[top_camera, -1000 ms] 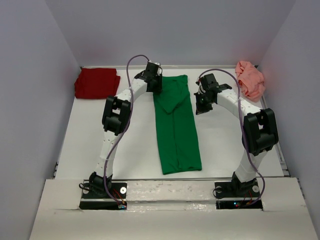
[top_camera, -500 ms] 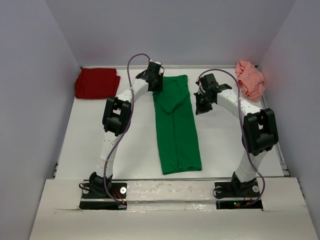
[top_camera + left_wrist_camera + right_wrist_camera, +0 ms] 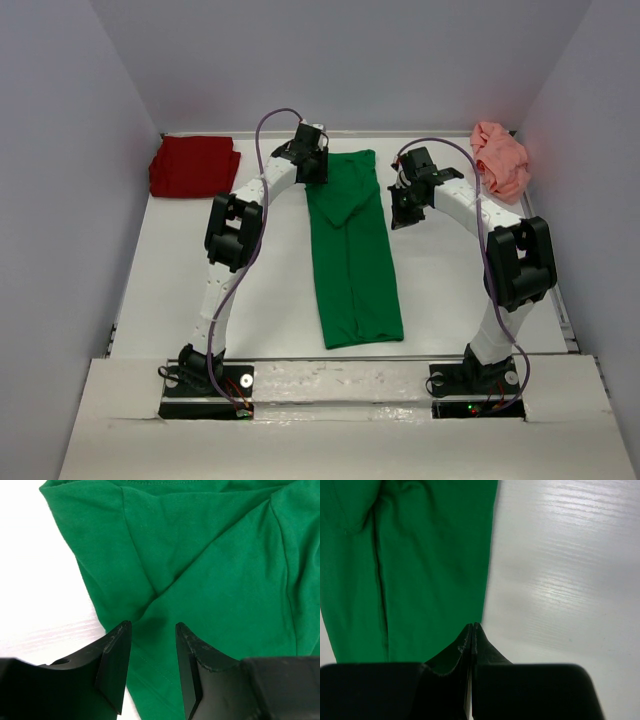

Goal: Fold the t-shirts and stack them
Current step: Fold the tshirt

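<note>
The bright green t-shirt point(image 3: 352, 250) lies folded into a long strip down the middle of the table. My left gripper point(image 3: 315, 172) is open, low over the shirt's far left edge. In the left wrist view, my left gripper point(image 3: 152, 626) has its fingers apart, with green cloth point(image 3: 210, 565) between them. My right gripper point(image 3: 403, 214) is shut and empty just right of the strip. In the right wrist view, my right gripper point(image 3: 472, 626) has its tips over the green shirt's point(image 3: 420, 570) right edge. The dark red t-shirt point(image 3: 193, 166) lies folded at the back left. The salmon pink t-shirt point(image 3: 500, 160) is crumpled at the back right.
White walls enclose the table point(image 3: 200, 300) on the left, back and right. Both arm bases sit on the near ledge point(image 3: 340, 385). Cables loop over both arms.
My left gripper has shifted slightly right and nearer, onto the green shirt's far left corner. The right arm and the shirts have hardly moved.
</note>
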{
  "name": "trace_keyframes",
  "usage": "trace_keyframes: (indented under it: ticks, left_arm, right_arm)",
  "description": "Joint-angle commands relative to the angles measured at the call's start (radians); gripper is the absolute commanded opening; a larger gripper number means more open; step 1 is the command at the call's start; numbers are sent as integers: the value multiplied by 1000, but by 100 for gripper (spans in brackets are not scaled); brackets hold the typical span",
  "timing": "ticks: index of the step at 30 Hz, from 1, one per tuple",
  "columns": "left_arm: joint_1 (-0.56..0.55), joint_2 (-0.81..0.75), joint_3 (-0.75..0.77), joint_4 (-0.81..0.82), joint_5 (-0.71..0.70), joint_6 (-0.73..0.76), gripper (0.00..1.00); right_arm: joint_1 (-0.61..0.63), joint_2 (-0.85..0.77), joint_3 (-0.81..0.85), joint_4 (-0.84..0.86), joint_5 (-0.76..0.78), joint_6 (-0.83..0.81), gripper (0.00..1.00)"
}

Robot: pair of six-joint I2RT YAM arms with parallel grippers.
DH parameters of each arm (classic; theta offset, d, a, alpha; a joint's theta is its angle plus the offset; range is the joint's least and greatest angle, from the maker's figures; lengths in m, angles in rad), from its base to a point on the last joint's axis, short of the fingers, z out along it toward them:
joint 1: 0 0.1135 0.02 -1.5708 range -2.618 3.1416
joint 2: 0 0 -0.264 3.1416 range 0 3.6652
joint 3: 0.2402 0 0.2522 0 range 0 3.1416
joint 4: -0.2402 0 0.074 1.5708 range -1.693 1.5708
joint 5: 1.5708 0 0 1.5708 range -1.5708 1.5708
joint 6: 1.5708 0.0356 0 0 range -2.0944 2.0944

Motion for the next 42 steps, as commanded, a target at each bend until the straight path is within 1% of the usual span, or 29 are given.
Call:
trace_keyframes:
  ticks: [1,14,18,22,24,27,31,32,34,35,38,42]
  left_arm:
    - [-4,-10,20,15,41,4,50]
    - [-4,38,49,12,84,3,49]
    - [-4,38,50,9,49,4,49]
    - [-2,-5,26,28,4,5,49]
    - [-2,-22,4,41,0,7,49]
    - [-1,-13,32,19,4,8,48]
    - [-1,-3,34,16,6,4,36]
    - [1,-3,26,18,4,2,28]
    - [-1,-8,20,22,-2,0,22]
    - [-1,-11,12,24,-2,0,14]
    - [-1,-23,12,24,-20,-3,0]
    - [-1,-42,14,33,-28,3,0]
  right_arm:
    - [6,-10,12,30,-1,-5,0]
    - [6,-9,8,31,0,-8,0]
    - [6,-6,10,30,0,-8,0]
    - [6,-1,10,31,-3,-6,0]
    - [6,-1,12,31,-1,-6,0]
    - [6,-1,15,30,-3,-5,0]
    - [6,-4,13,30,0,-3,0]
    - [6,-4,10,31,0,-3,0]
    - [6,-1,8,31,-1,-3,0]
    - [6,0,8,33,-1,-6,0]
    - [6,6,10,33,-6,-3,0]
    - [6,9,15,33,-9,-6,0]
